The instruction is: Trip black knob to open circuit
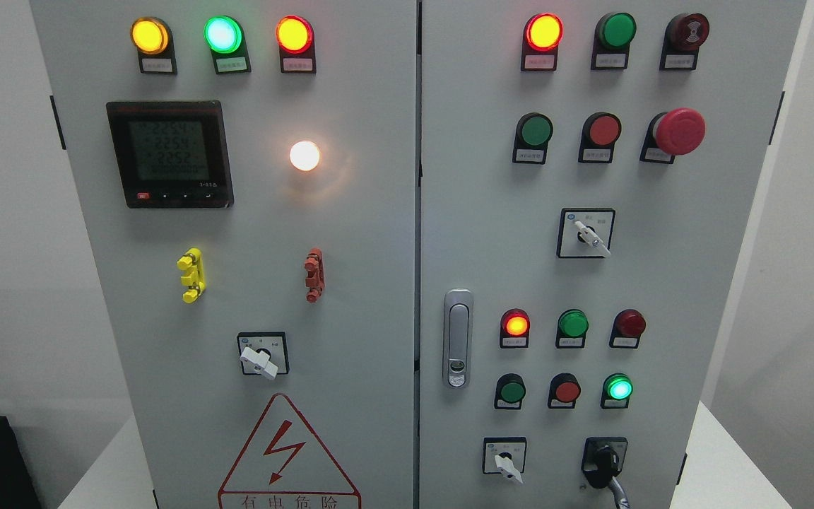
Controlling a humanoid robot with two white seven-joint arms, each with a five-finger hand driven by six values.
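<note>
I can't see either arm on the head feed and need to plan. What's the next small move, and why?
Probably bring one robot hand, likely the right, up toward the black knob at the lower right of the right door. No robot hand shows in the head view, though a slim grey piece already reaches the knob from the bottom edge. It sits right of a white-handled selector switch, close to the frame's bottom edge, so approach from below right.

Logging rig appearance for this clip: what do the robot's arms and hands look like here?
Almost nothing shows. Only a slim grey piece enters at the bottom edge beneath the black knob, dark where it meets the knob. Whether it belongs to a hand is unclear. No left arm is in view.
</note>
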